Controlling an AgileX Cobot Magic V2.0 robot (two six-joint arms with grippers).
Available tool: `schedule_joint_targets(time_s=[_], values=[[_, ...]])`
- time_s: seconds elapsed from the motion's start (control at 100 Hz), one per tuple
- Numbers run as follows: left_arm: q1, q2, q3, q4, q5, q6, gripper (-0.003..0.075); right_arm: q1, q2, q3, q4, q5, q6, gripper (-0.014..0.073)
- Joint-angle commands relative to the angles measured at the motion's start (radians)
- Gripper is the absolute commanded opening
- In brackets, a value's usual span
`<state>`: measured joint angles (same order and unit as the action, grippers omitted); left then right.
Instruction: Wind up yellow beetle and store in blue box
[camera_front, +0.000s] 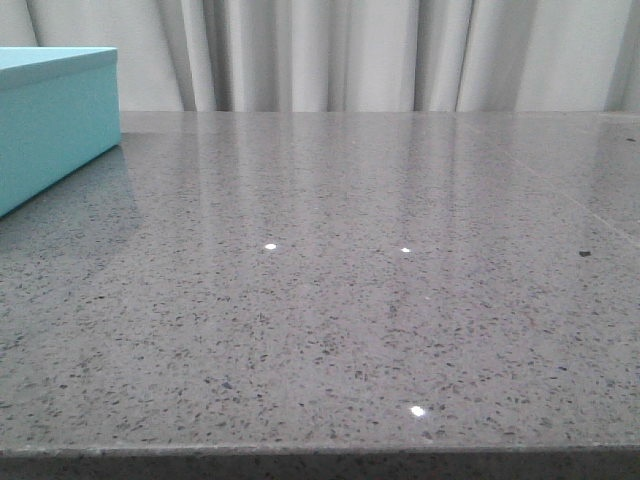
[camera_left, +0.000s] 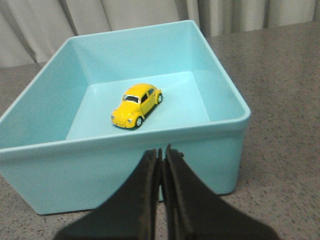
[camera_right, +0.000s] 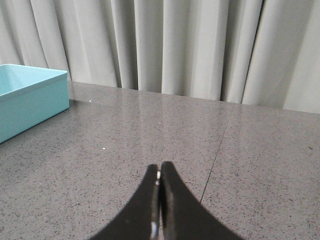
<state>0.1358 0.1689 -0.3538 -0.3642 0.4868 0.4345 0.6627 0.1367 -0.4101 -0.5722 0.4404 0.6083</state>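
Observation:
The yellow beetle (camera_left: 136, 105) stands on its wheels on the floor of the open blue box (camera_left: 215, 132), near the middle. The box has no lid on it. My left gripper (camera_left: 161, 151) is shut and empty, just outside the box's near wall and apart from the car. The box also shows at the far left of the front view (camera_front: 50, 120) and at the left of the right wrist view (camera_right: 30, 102). My right gripper (camera_right: 159, 170) is shut and empty above bare table, well away from the box. Neither gripper shows in the front view.
The grey speckled stone table (camera_front: 350, 300) runs to a front edge near the camera. A thin seam (camera_right: 217, 150) crosses the tabletop. Pale curtains (camera_right: 175, 45) hang behind the table.

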Motion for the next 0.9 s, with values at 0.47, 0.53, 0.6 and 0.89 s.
schedule_joint_targets(time_s=[0.47, 0.53, 0.6, 0.89], values=[[-0.185, -0.14, 0.247, 0.315, -0.505, -0.398, -0.0019, -0.002, 0.01, -0.026, -0.034, -0.074, -0.005, -0.0067], [-0.185, -0.189, 0.282, 0.315, -0.505, -0.402, -0.0019, -0.002, 0.01, -0.026, -0.034, -0.074, -0.005, -0.0067], [-0.185, -0.208, 0.325, 0.315, -0.513, -0.449, -0.0018, -0.002, 0.01, -0.026, -0.034, -0.074, -0.005, -0.0067], [-0.185, -0.206, 0.376, 0.312, -0.371, -0.494, -0.0019, -0.002, 0.01, -0.026, -0.034, -0.066, -0.005, -0.0067]])
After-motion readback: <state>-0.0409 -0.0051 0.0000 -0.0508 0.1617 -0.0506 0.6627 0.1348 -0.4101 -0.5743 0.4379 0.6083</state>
